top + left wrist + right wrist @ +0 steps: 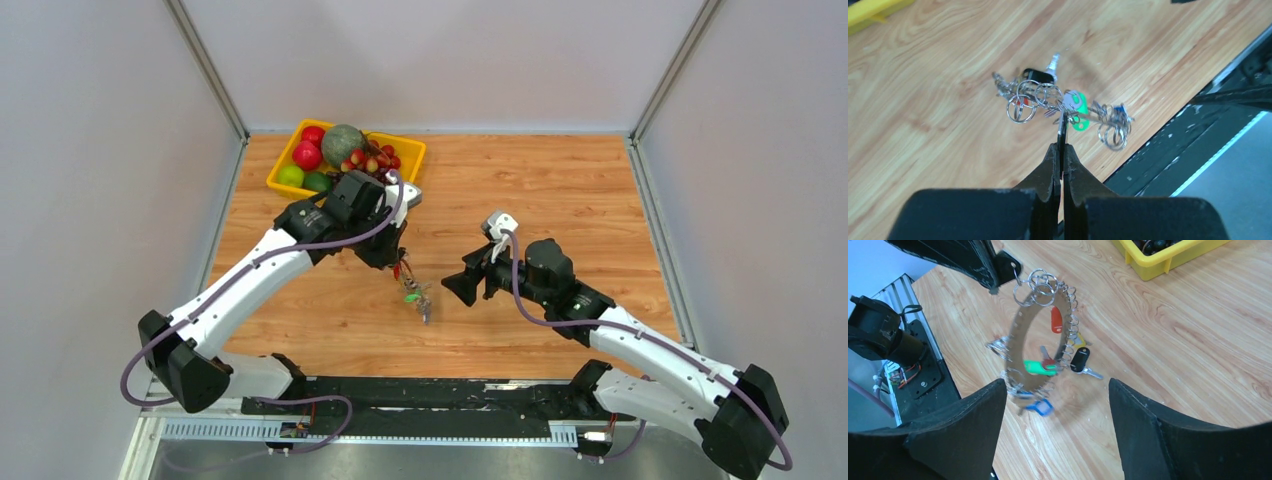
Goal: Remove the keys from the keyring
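Keyring (1015,340) is hung over the worktop (560,200) centre, nearer the near edge, pinched at its top in the clamped left gripper (1062,127). Keys (1040,367) are bunched on it. The lowest are blurred, and worktop contact cannot be told. Right gripper (1055,385) is spread wide, empty, just beside.

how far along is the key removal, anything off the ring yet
Done: no key looks removed yet; the keys, red, green, black and blue among them, hang on the keyring. In hand: the left gripper is shut on the ring, holding it above the table. Still to do: the right gripper is open, empty, facing the ring; pulling keys off remains.
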You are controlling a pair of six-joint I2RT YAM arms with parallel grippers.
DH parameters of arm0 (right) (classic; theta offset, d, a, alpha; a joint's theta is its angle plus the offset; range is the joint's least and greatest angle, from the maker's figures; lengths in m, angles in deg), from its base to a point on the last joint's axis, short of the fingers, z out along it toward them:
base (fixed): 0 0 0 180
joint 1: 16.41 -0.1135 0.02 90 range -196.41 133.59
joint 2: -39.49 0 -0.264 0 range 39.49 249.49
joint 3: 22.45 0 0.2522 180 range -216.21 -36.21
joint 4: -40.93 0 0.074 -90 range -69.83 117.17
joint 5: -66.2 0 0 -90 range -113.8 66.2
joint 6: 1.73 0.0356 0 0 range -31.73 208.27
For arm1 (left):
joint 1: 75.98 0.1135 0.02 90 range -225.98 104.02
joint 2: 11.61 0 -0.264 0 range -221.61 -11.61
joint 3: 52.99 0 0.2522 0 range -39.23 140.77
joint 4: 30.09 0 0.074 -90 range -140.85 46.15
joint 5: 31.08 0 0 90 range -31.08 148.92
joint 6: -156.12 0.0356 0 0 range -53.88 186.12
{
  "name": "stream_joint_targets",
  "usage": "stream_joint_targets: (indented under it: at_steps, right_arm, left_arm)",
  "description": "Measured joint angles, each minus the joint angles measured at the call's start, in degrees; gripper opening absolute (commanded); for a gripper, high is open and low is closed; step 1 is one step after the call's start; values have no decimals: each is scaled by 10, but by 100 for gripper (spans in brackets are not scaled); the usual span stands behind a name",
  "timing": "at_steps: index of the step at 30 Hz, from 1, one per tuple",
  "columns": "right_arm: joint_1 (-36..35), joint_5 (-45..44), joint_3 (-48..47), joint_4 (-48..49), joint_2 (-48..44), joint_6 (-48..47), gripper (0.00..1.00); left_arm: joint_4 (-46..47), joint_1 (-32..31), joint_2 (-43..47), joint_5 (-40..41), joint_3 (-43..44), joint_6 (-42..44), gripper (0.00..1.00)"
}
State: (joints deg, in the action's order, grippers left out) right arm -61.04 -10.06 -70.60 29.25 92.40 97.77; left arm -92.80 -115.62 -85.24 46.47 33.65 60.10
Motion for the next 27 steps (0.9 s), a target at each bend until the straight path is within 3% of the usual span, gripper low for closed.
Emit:
stream_joint_targets:
  at_steps: [5,12,20,27]
  right_arm:
    - [0,3,4,53,12,19,75]
    - [0,19,3,98,37,24,74]
    - [0,60,-3,140,41,23,68]
    - [0,116,-8,154,40,24,63]
  left_arm:
    - [-139,-10,-33,70,124,52,0]
    - [-221,-80,-49,159,205,123,0]
    - [-226,-110,-55,214,206,158,0]
    - [-159,-113,21,193,156,166,0]
